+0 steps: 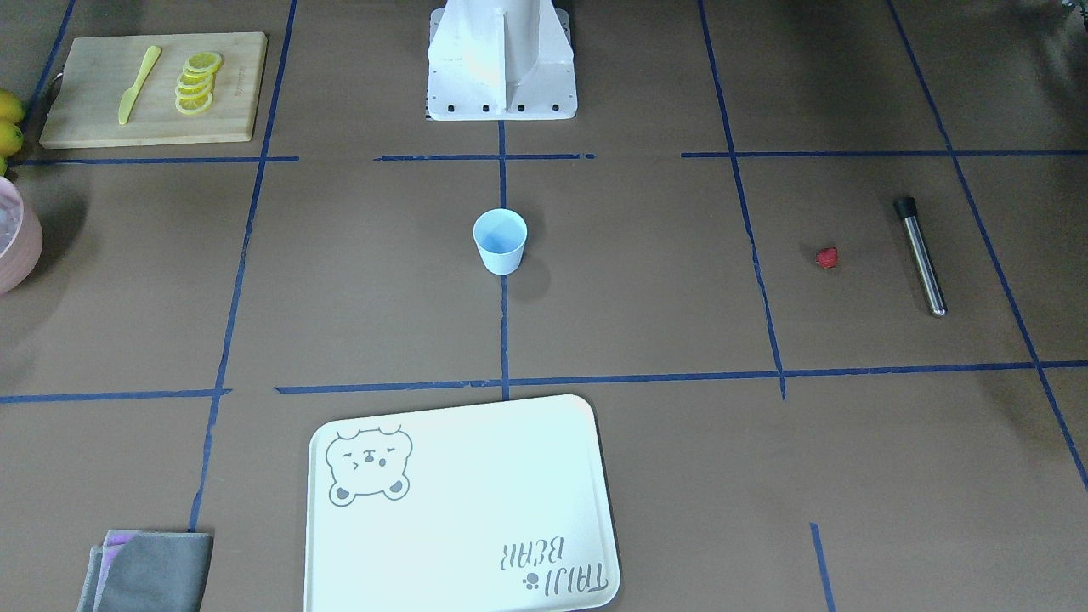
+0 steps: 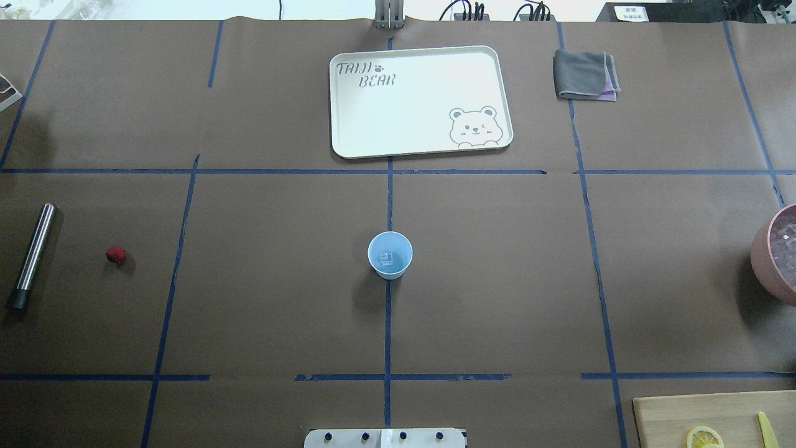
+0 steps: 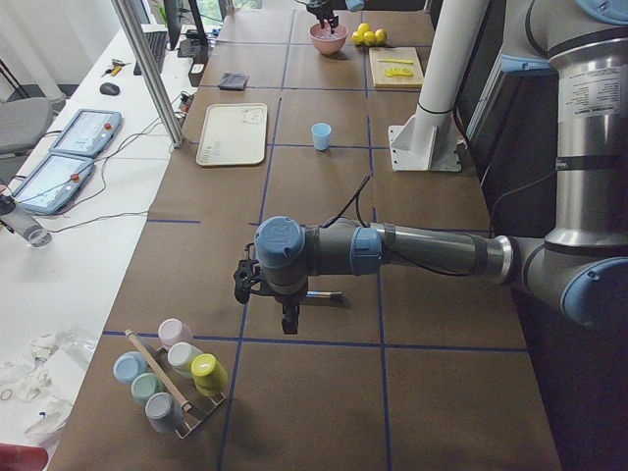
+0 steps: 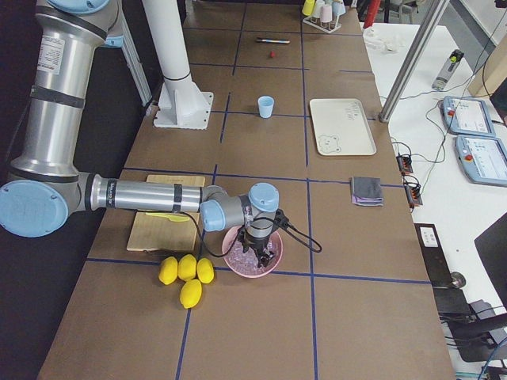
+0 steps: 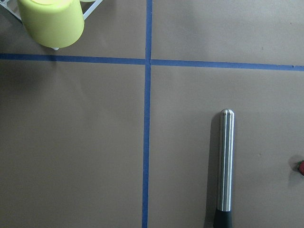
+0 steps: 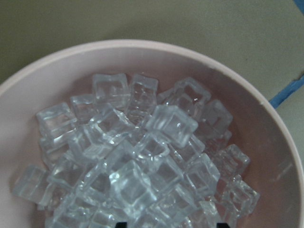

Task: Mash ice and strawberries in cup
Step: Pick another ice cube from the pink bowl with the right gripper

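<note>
The light-blue cup (image 2: 390,255) stands upright at the table's middle, with a clear ice lump (image 2: 387,259) in it. The red strawberry (image 2: 115,254) lies far to its left, beside a steel muddler (image 2: 31,255) with a black end. My left gripper (image 3: 287,319) hangs over the muddler (image 5: 225,161); I cannot tell whether it is open or shut. My right gripper (image 6: 169,225) is open just above the ice cubes (image 6: 142,156) in the pink bowl (image 6: 142,47). It holds nothing.
A white bear tray (image 2: 423,99) and a folded grey cloth (image 2: 584,74) lie at the far side. A cutting board (image 1: 153,89) holds lemon slices and a yellow knife. Whole lemons (image 4: 184,273) lie by the pink bowl. A rack of cups (image 3: 172,378) stands near my left gripper.
</note>
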You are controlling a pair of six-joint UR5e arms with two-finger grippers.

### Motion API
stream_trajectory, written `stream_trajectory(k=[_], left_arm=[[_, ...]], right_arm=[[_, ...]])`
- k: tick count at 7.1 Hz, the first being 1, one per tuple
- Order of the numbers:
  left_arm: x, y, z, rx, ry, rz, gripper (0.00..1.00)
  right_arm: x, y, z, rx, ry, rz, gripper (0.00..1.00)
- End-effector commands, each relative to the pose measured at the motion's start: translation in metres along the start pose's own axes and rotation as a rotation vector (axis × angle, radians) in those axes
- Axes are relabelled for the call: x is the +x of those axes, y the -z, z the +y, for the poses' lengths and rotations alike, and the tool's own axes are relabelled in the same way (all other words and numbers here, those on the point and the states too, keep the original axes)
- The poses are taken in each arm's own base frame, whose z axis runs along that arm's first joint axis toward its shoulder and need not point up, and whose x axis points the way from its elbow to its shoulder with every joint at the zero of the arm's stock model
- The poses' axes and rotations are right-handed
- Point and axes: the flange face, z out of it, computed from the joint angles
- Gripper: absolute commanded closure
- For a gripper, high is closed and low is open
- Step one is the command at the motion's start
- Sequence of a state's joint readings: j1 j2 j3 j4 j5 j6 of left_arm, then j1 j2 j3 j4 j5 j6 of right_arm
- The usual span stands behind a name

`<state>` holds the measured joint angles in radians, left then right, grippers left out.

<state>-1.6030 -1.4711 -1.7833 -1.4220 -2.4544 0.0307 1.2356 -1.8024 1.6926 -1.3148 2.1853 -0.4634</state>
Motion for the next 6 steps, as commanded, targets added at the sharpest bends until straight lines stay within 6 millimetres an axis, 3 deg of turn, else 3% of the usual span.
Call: stream_trajectory(k=[1,4,6], left_arm=[[-0.001,-0.001,0.000,-0.002,0.003,0.002,0.00],[0.000,-0.003,0.000,-0.004,0.007,0.031,0.00],[0.001,-0.002,0.000,-0.003,0.005,0.032,0.00]], right_arm=[[-0.001,0.000,0.001,0.000,0.000,-0.002,0.97],[-0.005,0.010,-0.005,0.022,0.011,0.000,1.00],[-0.006,0.030,-0.005,0.049,0.002,0.019,1.00]])
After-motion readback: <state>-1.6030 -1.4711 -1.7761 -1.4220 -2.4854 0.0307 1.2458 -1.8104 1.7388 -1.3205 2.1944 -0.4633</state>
